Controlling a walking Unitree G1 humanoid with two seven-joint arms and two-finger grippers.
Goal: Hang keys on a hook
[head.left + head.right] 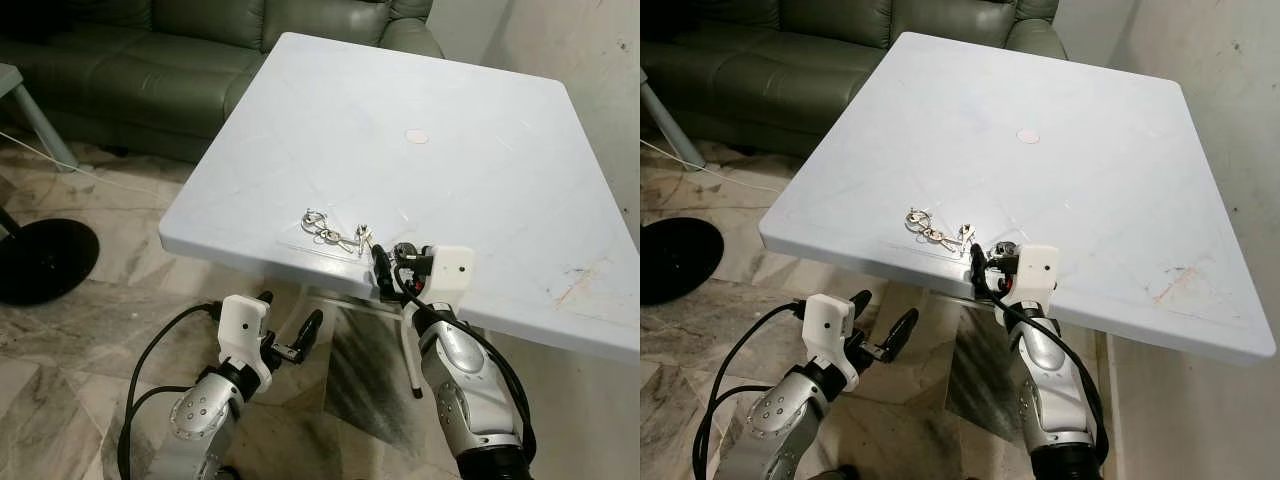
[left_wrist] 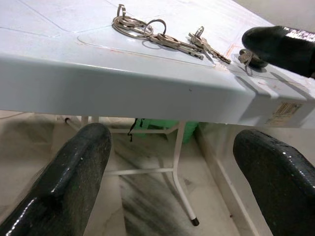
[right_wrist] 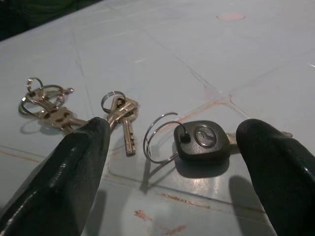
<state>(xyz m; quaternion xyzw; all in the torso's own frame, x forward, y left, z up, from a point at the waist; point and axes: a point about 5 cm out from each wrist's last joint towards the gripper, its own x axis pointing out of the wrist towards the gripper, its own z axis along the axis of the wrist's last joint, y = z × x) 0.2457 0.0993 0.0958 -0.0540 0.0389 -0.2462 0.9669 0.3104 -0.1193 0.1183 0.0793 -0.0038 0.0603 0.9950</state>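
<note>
Reaching for pickup: right gripper (image 3: 172,162), fingers spread, faces the black key (image 3: 202,142) on the table (image 1: 480,180). Next: advance, close. Left gripper (image 1: 290,325) idles, fingers apart.

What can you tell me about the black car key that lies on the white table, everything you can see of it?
The black plastic car key with a round silver emblem lies flat near the front edge of the white plastic table. A thin wire ring passes through its corner and stands tilted up. Its blade is mostly hidden. It rests apart from the two bunches of silver keys, between the open black fingers of the right tool, which do not touch it.
</note>
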